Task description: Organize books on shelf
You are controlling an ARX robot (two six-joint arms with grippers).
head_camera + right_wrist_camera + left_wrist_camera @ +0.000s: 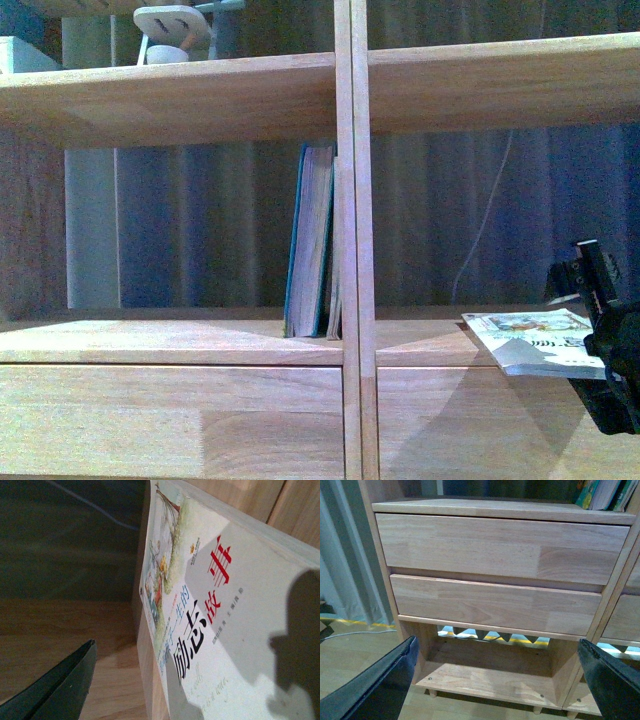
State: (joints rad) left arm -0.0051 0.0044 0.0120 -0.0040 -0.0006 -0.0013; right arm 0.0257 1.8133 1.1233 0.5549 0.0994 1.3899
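Observation:
The thick teal book (pixel 308 243) stands upright in the left compartment of the light-wood shelf (pixel 170 342), against the central divider (pixel 352 240). The thin white paperback (pixel 532 340) lies flat on the right compartment's board and overhangs its front edge. My right gripper (pixel 603 335) is open at the paperback's right end. In the right wrist view the paperback's cover (pixel 225 625) with dark and red characters fills the frame beside one dark finger (pixel 62 690). My left gripper (pixel 497 642) is open and empty, low in front of two drawer fronts (pixel 495 545).
A pale toy figure (pixel 170 30) sits on the upper left board. A white cable (pixel 480 230) hangs behind the right compartment, in front of a grey curtain. Some book bottoms (pixel 602 492) show above the drawers. An open bottom compartment (pixel 490 675) lies under the drawers.

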